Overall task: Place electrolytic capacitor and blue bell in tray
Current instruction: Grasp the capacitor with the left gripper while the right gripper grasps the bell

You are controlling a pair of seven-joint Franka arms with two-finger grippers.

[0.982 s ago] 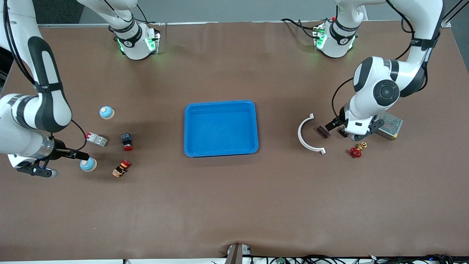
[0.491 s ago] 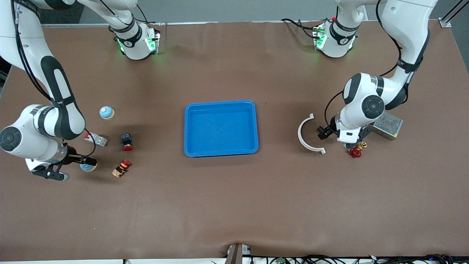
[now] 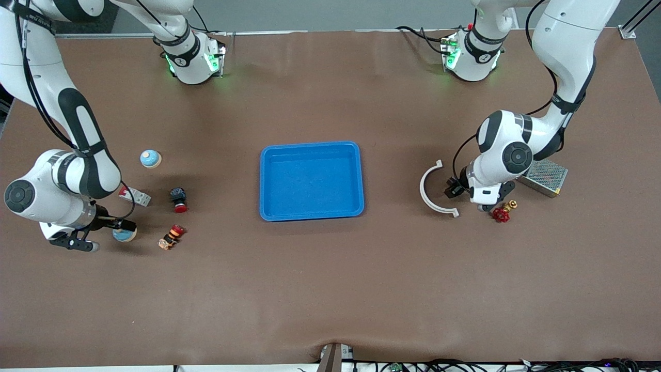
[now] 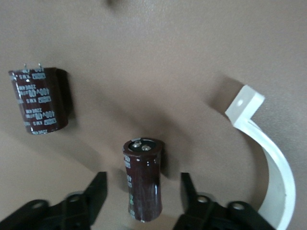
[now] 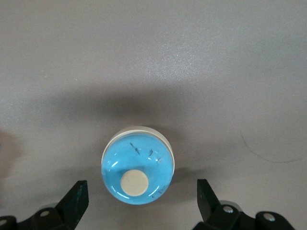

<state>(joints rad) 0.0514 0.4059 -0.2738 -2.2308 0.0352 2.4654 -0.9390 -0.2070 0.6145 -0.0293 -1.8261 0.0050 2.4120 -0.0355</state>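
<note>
We see brown tabletop [image 3: 330,289]. Blue tray [image 3: 311,147] at ctr. Toward right arm's end: 2 blue bells [image 3: 150,158] [image 3: 124,235], white/red breaker [image 3: 135,195], black/red pushbutton [image 3: 178,199], orange/red part [image 3: 171,237]. Toward left arm's end: white curved clamp [image 3: 431,188], 2 dark-brown capacitors [image 4: 143,178] [image 4: 39,101], red valve [image 3: 501,213], metal mesh box [image 3: 544,176].

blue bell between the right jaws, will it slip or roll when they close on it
The blue bell looks smooth and domed, so the jaws may slide up it unless they close low on its white rim. It sits flat on its base on the table, so it probably won't roll. It looks rigid, unlikely to deform.
</note>
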